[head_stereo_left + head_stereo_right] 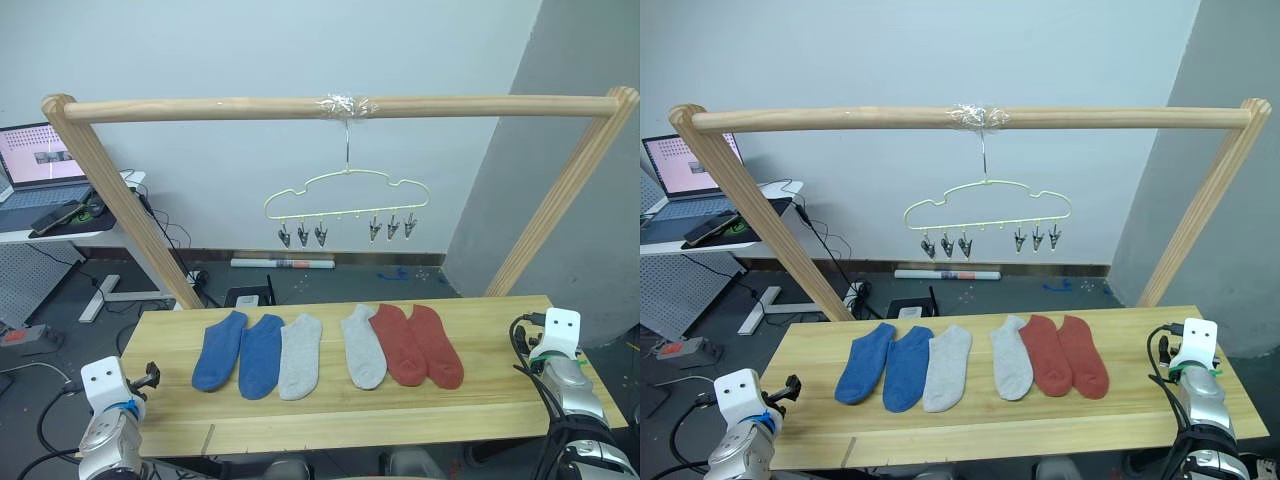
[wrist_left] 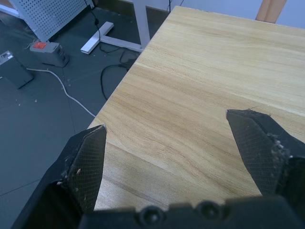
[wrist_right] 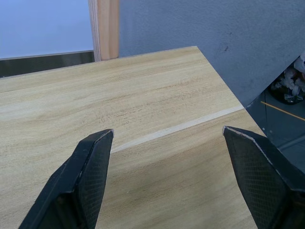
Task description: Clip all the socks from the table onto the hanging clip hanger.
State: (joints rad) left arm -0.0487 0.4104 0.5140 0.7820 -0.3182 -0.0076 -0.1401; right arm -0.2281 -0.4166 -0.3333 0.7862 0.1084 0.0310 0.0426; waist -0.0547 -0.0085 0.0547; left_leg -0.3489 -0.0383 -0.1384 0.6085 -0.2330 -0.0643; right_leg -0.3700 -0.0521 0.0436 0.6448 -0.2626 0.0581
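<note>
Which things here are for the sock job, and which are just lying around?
For the job:
blue socks
grey socks
red socks
clip hanger
table
left gripper and right gripper, both open

Just lying about:
laptop
wooden pole frame (it holds the hanger)
cables on the floor

Behind the wooden frame point(image 1: 330, 106) you've got a plain pale wall point(image 1: 250, 50), with a grey wall point(image 1: 560, 200) angling in on your right. Over on your left there's a white desk point(image 1: 70, 235) carrying an open laptop point(image 1: 40, 165), cables point(image 1: 175, 240) trailing down. The floor point(image 1: 60, 320) is dark grey, with a pegboard panel point(image 2: 52, 14) low on that side.
</note>
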